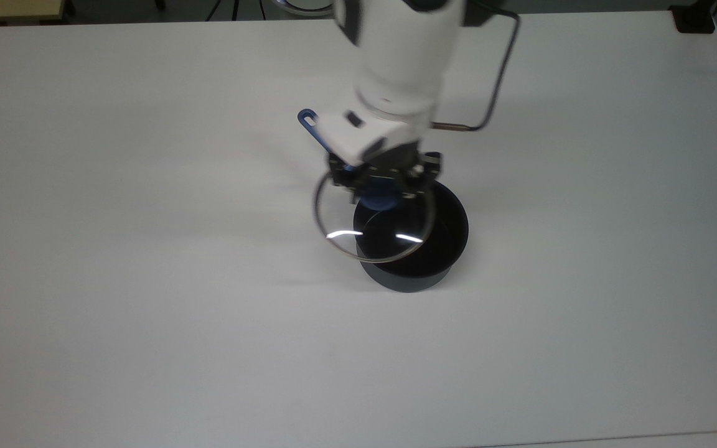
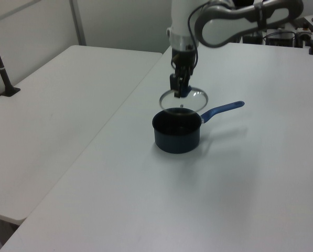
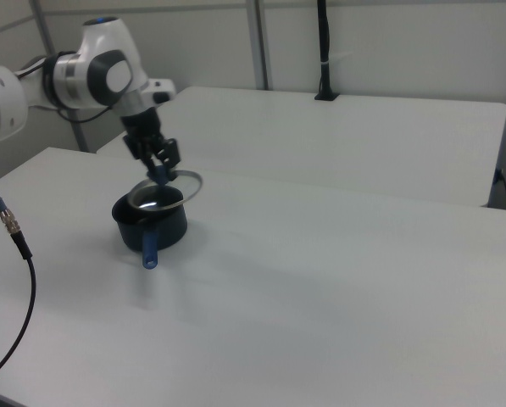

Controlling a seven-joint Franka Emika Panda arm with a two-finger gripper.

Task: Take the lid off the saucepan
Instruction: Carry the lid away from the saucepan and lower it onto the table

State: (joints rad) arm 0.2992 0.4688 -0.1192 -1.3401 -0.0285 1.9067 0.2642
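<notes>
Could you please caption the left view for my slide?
Gripper holds the glass lid lifted clear above the open saucepan.
</notes>
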